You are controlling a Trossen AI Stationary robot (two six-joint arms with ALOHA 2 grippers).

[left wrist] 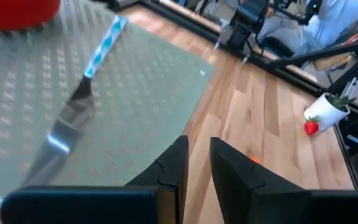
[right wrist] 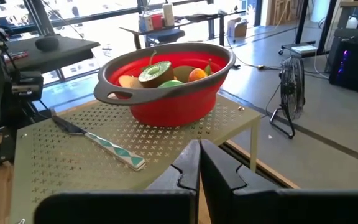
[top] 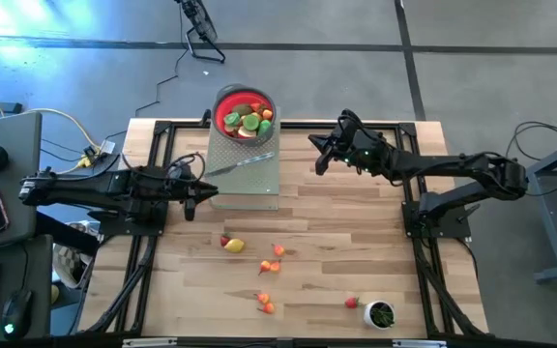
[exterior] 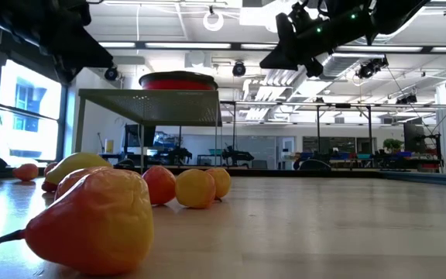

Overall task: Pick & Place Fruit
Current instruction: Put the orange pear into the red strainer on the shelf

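Left pincer [top: 190, 206] hangs over the wooden worktop [top: 356, 251] right at the near corner of the perforated metal stand [top: 249, 179], its fingers [left wrist: 178, 163] a little apart with nothing between them. Right pincer [top: 319, 159] is up in the air past the stand's right side, clenched tight and empty. The red bowl [top: 244, 110] sits at the far end of the stand with several fruit pieces [right wrist: 156, 73] already in it, and a silver knife [top: 243, 163] lies on the stand just in front of the bowl. The rest of the fruit [top: 233, 245] is scattered on the worktop nearer the front edge: a yellow one, some orange ones, and a red piece beside the small white cup [top: 380, 314]
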